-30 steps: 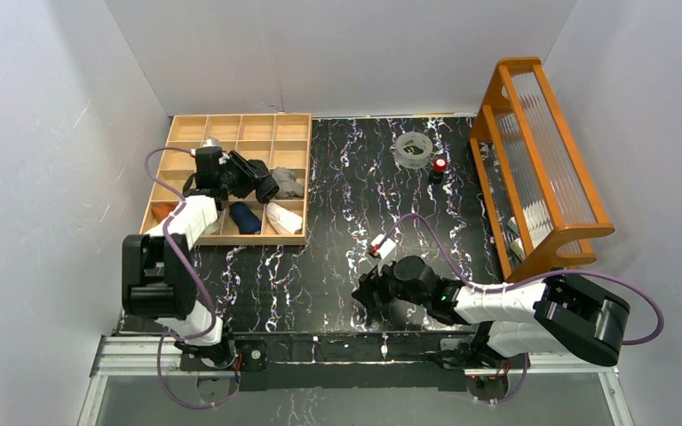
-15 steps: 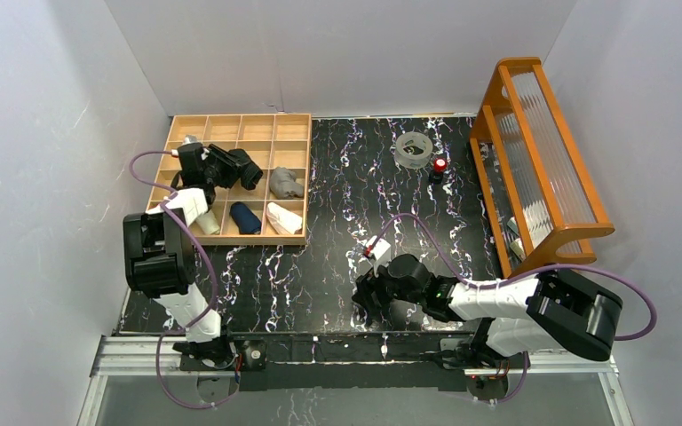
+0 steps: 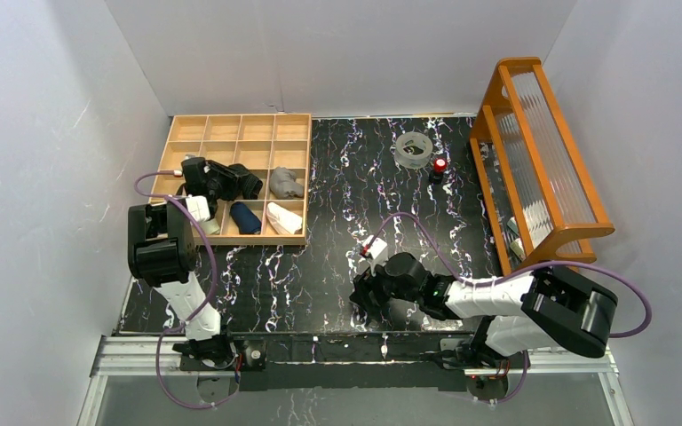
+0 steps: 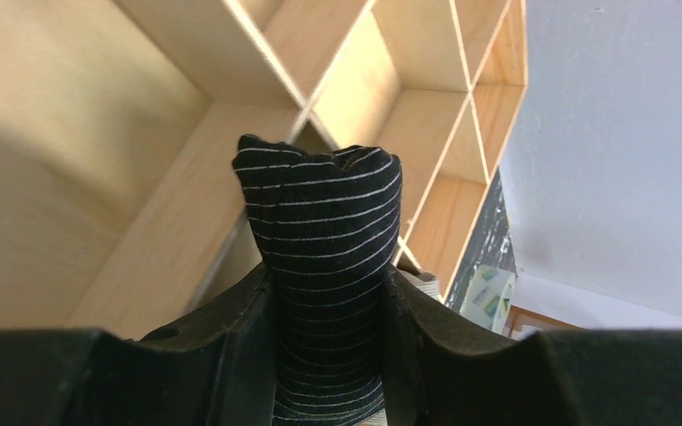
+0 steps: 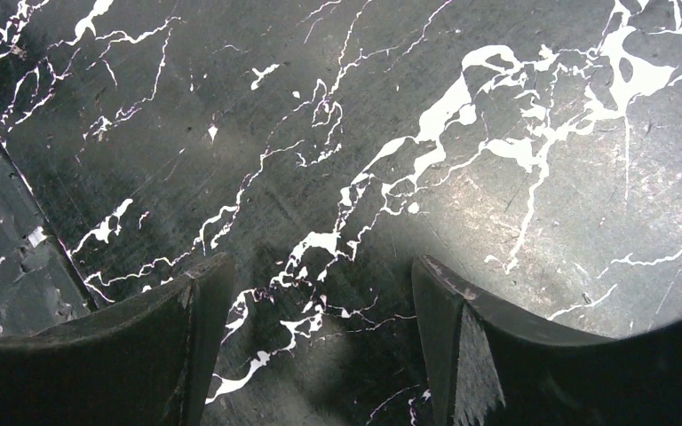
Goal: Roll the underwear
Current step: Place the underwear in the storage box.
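My left gripper (image 4: 327,297) is shut on the rolled black underwear with thin pale stripes (image 4: 324,222) and holds it over the wooden compartment tray (image 4: 71,177). In the top view the left gripper (image 3: 251,184) is above the tray's middle cells (image 3: 253,133). A rolled beige-grey underwear (image 3: 285,183) lies in the cell just right of it. My right gripper (image 5: 315,293) is open and empty, close over the black marbled table (image 5: 497,222); in the top view the right gripper (image 3: 361,293) is near the table's front edge.
A dark blue roll (image 3: 245,216) and a white roll (image 3: 284,216) fill front tray cells. A clear tape ring (image 3: 414,148) and a small red-topped object (image 3: 440,166) sit at the back. An orange wooden rack (image 3: 537,160) stands on the right.
My left gripper has drawn back to the left over the tray, away from the beige-grey roll, still holding the striped roll. The right arm has shifted only slightly left.
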Robot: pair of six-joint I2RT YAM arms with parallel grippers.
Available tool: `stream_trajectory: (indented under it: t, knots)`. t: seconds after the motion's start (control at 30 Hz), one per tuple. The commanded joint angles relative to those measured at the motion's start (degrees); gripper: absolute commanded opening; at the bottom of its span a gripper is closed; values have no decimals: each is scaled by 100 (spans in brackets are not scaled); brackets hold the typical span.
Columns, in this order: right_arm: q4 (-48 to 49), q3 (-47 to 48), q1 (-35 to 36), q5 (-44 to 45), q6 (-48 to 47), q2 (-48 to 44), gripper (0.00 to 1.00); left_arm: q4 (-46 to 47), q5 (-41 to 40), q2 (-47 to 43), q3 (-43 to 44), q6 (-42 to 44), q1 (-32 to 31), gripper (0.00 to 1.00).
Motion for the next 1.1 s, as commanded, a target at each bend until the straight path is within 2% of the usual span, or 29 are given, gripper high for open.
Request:
stream_trajectory:
  t: [0.0,0.13,0.53,0.7,0.83,1.03,1.07]
  knots:
    - [-140,169,-13,-76,-28,144,80,-296,-410,-86,-20,251,-107,0]
    - [-139,189,-10,-95,-12,209,80,-1311,-848,65,324,532,-303,0]
    - [-267,218,-12,-12,-5,280,80,-2073,-1427,409,711,192,-708,0]
    - [-323,215,-12,38,-3,249,80,-3249,-1836,680,1229,561,-798,0]
    - [-388,246,-10,80,1,275,80,-3735,-2072,803,1461,881,-798,0]
    - [-452,259,-17,77,-10,259,79,-3937,-2145,901,1716,1182,-798,11]
    - [-470,266,-13,93,-7,252,79,-4040,-2115,956,1825,1253,-798,19]
